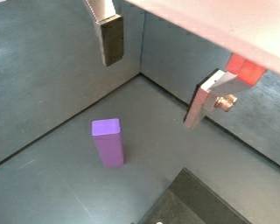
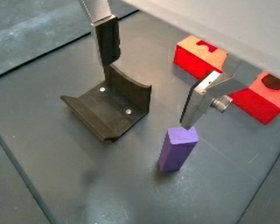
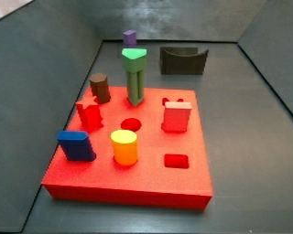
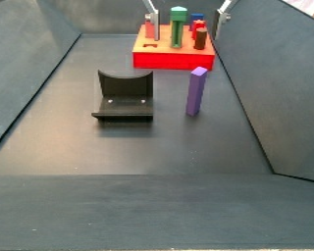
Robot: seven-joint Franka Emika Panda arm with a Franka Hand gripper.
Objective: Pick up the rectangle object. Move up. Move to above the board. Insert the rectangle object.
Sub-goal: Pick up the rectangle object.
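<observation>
The rectangle object is a slim purple bar standing upright on the grey floor, seen in both wrist views [image 1: 108,142] [image 2: 175,149] and both side views [image 3: 129,38] [image 4: 196,91]. My gripper [image 1: 150,93] [image 2: 149,94] hangs above the floor, open and empty. The bar stands below it, nearer to one finger [image 2: 205,96] and apart from both. The board [image 3: 149,175] [image 4: 173,59] is a thick red slab with coloured pegs, beyond the bar. Only parts of its edge show in a wrist view [image 2: 201,58].
A dark grey U-shaped block [image 2: 111,107] [image 4: 123,96] [image 3: 181,60] lies beside the bar. A tall green post [image 3: 135,78] and several other pegs stand on the board. Grey walls enclose the floor on the sides.
</observation>
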